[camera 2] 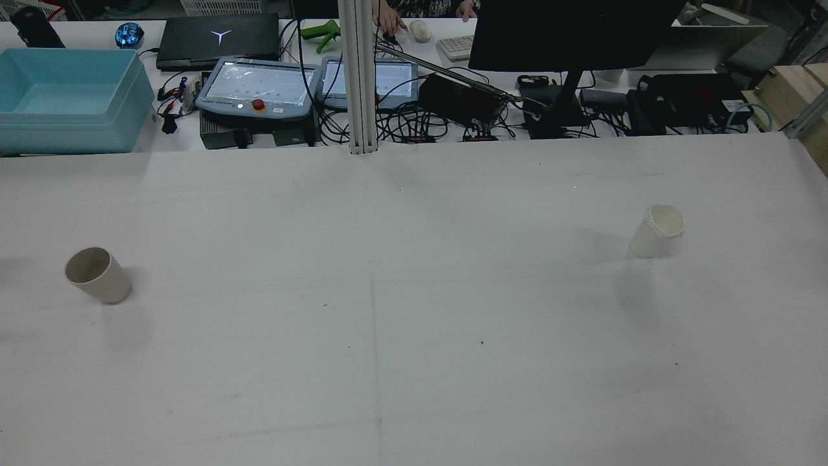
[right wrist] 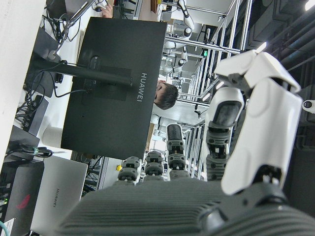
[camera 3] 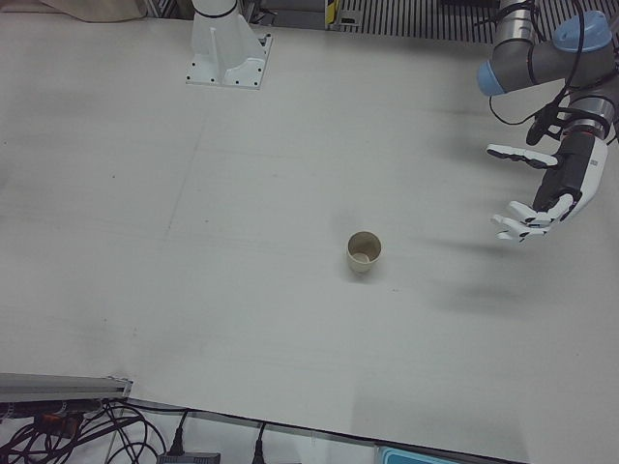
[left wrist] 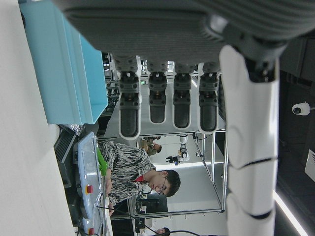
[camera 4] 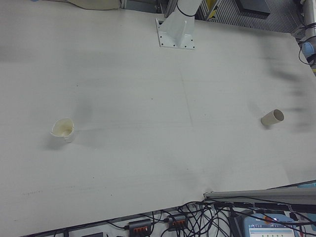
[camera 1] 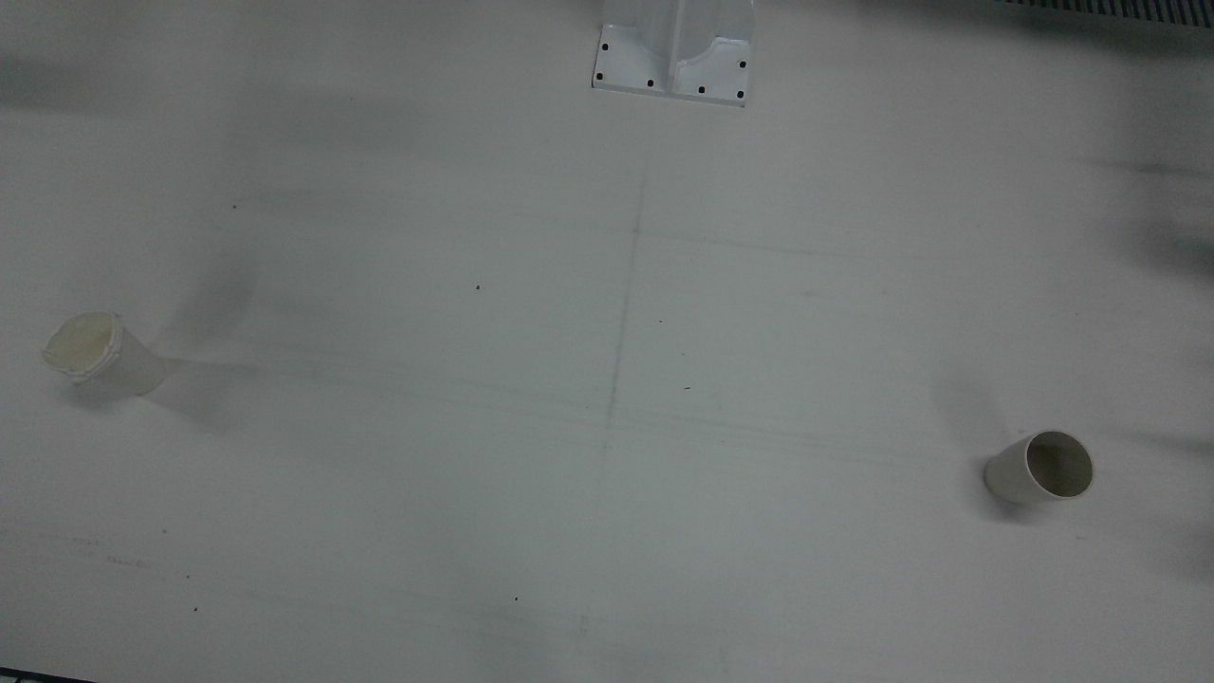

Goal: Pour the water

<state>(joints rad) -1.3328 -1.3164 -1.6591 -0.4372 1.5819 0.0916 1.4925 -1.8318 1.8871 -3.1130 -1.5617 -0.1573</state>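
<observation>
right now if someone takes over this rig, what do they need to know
Left hand: open, holding nothing, raised off the table out beyond the tan cup, not touching it.
Right hand: open and empty in its own camera; no other view shows it.
Cups: the tan cup stands upright on the left arm's half of the table. The white cup, with a ragged rim, stands upright on the right arm's half, far from the other.
Done: nothing, neither cup has been grasped.
Left: pick up one cup, carry it to the other, pour. I cannot tell which cup holds water.
</observation>
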